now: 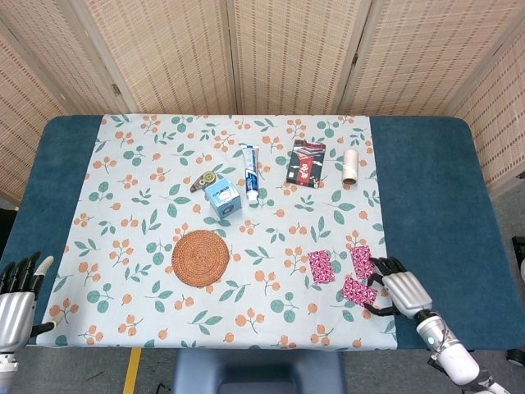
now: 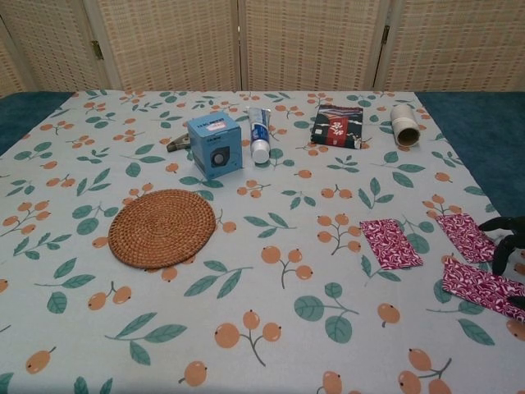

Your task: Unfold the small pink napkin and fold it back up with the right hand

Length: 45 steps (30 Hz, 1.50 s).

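A folded pink patterned napkin (image 1: 321, 267) (image 2: 391, 243) lies flat on the floral tablecloth, right of centre near the front. Two more pink patterned pieces lie to its right, one further back (image 1: 361, 261) (image 2: 465, 236) and one nearer (image 1: 358, 290) (image 2: 480, 286); whether they join under the hand is hidden. My right hand (image 1: 400, 293) (image 2: 509, 246) hovers at their right edge, fingers apart and curved, fingertips at the cloth, holding nothing. My left hand (image 1: 18, 295) waits off the table's front left corner with fingers straight.
A round woven coaster (image 1: 200, 257) sits left of the napkin. Further back are a blue box (image 1: 222, 197), a toothpaste tube (image 1: 250, 172), a dark packet (image 1: 305, 162) and a small cardboard roll (image 1: 350, 167). The table's front edge runs just below my right hand.
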Tool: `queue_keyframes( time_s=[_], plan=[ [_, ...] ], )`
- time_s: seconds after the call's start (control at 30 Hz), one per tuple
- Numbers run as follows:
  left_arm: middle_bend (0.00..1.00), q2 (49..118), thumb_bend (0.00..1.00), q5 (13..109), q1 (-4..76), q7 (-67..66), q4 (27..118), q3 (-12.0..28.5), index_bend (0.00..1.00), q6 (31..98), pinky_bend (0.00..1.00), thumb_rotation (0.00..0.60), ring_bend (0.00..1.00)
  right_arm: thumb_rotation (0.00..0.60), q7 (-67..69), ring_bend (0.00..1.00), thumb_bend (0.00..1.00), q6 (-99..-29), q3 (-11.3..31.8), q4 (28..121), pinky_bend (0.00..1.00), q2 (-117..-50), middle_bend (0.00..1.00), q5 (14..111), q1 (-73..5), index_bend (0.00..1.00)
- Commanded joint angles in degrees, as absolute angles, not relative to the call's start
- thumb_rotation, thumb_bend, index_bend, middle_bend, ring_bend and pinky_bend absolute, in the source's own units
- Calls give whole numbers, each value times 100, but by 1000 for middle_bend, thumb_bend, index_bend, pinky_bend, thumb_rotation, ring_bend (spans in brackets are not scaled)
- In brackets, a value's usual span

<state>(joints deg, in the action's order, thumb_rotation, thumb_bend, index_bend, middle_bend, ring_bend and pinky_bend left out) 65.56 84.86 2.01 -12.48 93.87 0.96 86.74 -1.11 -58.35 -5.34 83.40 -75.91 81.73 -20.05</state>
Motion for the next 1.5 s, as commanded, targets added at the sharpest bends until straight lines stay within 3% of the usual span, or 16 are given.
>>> queue_keyframes(
  time_s=[0.03,0.63,0.83,1.0,1.2,1.5],
  plan=[
    [0,6554,171,8485,204,-1253,9394,96,111,8668,0,600,53,329,-104,0,326,-5857,-568,8372,0,-7571,91,8226,-1978,366],
    [0,6552,171,8528,190,-1220,9383,86,111,8694,0,600,53,328,-116,0,326,-6166,-810,8756,0,-7379,94,8817,-1813,366],
    [0,6569,171,8573,202,-1196,9366,82,111,8694,0,600,53,330,-77,0,325,-6438,-519,8920,0,-7291,98,8892,-1890,367],
    [0,6569,170,8582,187,-1180,9360,72,111,8708,0,600,54,331,-288,0,324,-6194,-178,9151,0,-7295,98,8678,-2178,361],
    [0,6548,170,8582,164,-1142,9347,65,112,8732,0,600,56,347,-672,0,322,-5604,144,9412,0,-7440,77,8141,-2573,218],
    [0,6556,170,8547,140,-1046,9252,47,112,8700,0,600,56,452,-1331,0,323,-4888,390,9621,0,-7586,31,7118,-3033,97]
  ],
)
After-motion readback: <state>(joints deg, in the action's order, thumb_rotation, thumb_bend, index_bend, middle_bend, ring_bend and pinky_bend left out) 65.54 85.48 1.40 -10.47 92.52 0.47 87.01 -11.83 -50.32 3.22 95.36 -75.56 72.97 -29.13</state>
